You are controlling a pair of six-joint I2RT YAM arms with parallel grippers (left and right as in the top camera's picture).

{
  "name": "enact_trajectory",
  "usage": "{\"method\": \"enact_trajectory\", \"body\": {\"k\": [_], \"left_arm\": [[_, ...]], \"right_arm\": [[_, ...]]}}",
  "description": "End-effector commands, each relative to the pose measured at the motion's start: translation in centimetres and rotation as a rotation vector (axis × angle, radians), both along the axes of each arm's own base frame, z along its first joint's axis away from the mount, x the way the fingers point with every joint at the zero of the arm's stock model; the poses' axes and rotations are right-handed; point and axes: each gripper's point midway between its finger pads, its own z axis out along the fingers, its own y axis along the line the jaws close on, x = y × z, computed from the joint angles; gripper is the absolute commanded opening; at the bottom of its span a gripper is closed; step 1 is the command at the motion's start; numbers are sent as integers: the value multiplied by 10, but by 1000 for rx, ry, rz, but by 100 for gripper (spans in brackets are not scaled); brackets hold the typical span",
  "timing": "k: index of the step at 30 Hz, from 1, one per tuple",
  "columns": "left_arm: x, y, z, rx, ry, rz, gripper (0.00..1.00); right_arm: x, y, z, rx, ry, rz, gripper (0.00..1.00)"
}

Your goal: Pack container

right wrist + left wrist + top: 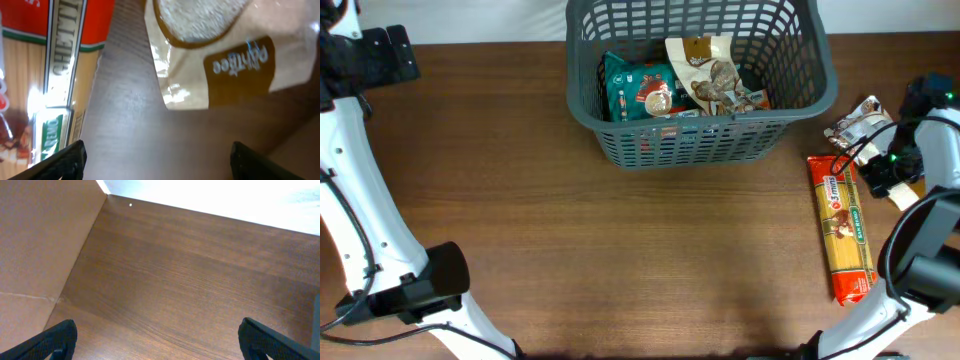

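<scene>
The container [798, 108], a dark grey slotted basket, stands at the back middle of the table. Inside lie a teal packet [638, 92] and a white-and-brown packet [712, 78]. At the right, a long spaghetti packet [842, 228] lies flat, with a beige-and-brown pouch [858, 124] behind it. My right gripper [162, 161] hovers low over the bare wood between the two, open and holding nothing. In the right wrist view the spaghetti packet [35, 75] is on the left and the pouch [220, 55] at the top. My left gripper [160, 341] is open over bare table at the far left.
In the left wrist view a brown panel [40, 255] rises at the left and a white wall [225, 195] runs along the back. The left arm's base [430, 280] sits at the front left and the right arm's base [930, 280] at the front right.
</scene>
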Motion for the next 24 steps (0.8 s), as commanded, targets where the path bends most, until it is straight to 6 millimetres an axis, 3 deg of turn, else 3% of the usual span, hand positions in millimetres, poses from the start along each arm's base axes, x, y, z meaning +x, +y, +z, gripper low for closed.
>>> {"method": "enact_trajectory", "body": {"k": [1,18,24], "left_arm": [[0,2,-3,-8,5,16,99],[0,2,-3,-8,5,16,99],[0,2,-3,-8,5,16,99]], "right_arm": [[3,-2,-12,-13,33,54,90],[30,-5,-29,-5,-41,95,91],[50,-14,-28,-44,-119,99,90]]}}
